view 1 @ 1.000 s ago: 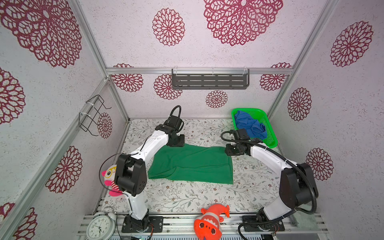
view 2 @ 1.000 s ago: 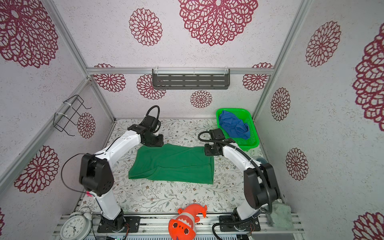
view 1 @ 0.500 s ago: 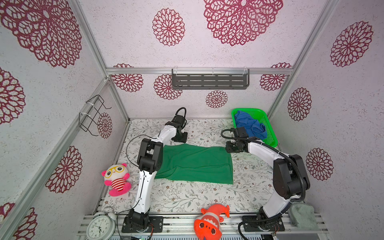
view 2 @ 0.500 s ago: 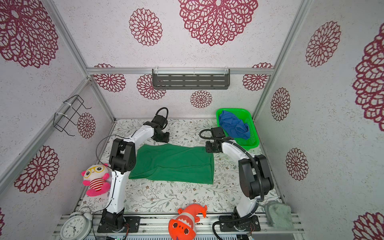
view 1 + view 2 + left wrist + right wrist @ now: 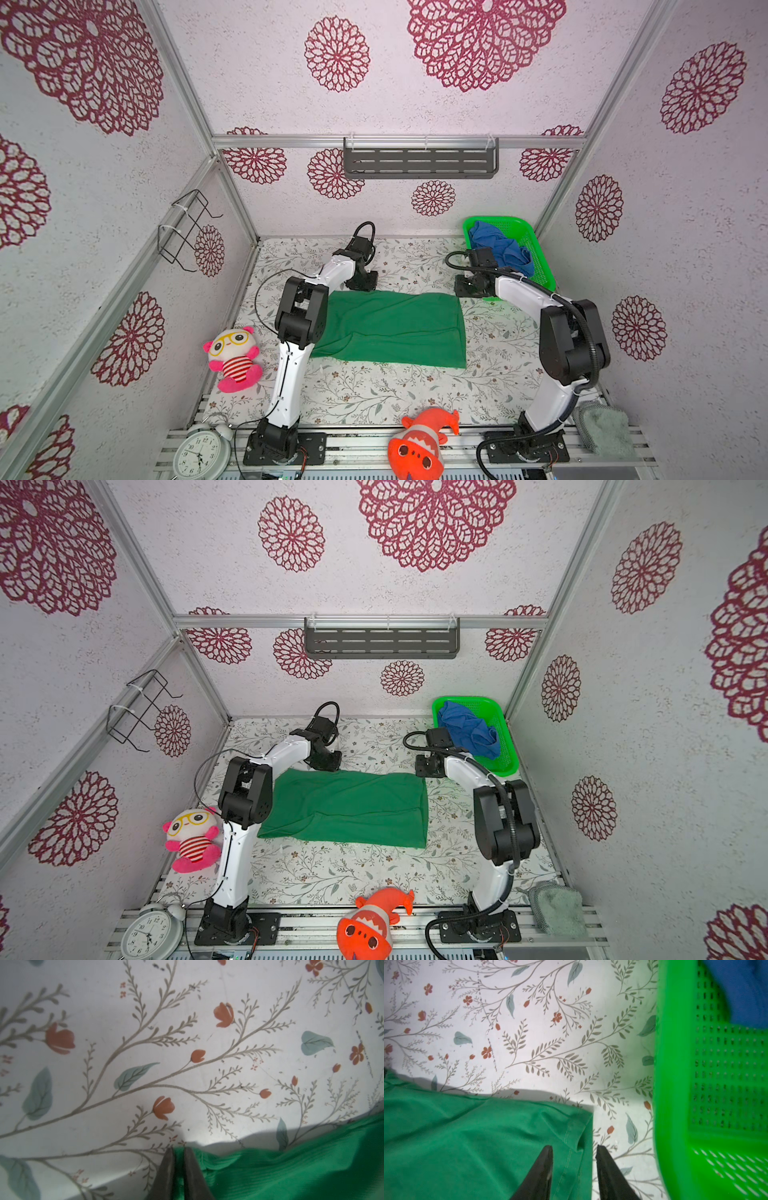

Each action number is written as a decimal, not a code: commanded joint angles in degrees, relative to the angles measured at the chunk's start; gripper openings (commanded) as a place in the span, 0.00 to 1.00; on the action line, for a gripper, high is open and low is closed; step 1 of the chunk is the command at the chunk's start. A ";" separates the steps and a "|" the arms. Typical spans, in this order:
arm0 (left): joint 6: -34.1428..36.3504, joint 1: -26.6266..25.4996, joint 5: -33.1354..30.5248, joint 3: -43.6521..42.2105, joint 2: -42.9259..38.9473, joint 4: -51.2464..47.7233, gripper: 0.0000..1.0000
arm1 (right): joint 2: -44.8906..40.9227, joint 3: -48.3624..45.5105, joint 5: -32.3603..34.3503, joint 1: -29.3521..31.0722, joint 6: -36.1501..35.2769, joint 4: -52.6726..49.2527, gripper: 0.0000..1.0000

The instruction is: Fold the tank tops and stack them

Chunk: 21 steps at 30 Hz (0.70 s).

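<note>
Floral bench (image 5: pixel 374 390): left jaws clench the eleven-o'clock corner of the dark green cloth tank top (image 5: pixel 390 328). Released right jaws, straddling its one-o'clock hem, might catch one layer only.

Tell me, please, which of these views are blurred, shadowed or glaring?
Left wrist view: soft throughout, the left pincer a dark blur, the dark green tank top casting a grey shadow on the table cover. Right wrist view: sharper, but the basket glares and the blue tank top is smeared. Both top views: crisp and evenly lit, with wide-angle splay.
</note>
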 commanded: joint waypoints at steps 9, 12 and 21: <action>0.72 0.51 -0.02 -3.16 -5.41 0.33 0.00 | 10.26 7.68 3.05 -0.24 -1.46 -5.48 0.39; 0.28 0.95 -0.44 -3.83 -6.45 1.04 0.00 | 11.79 8.55 2.62 -0.22 -1.64 -5.98 0.35; -2.15 2.60 -0.79 -7.98 -9.51 6.08 0.00 | 12.48 10.77 4.62 -0.82 -3.50 -6.57 0.01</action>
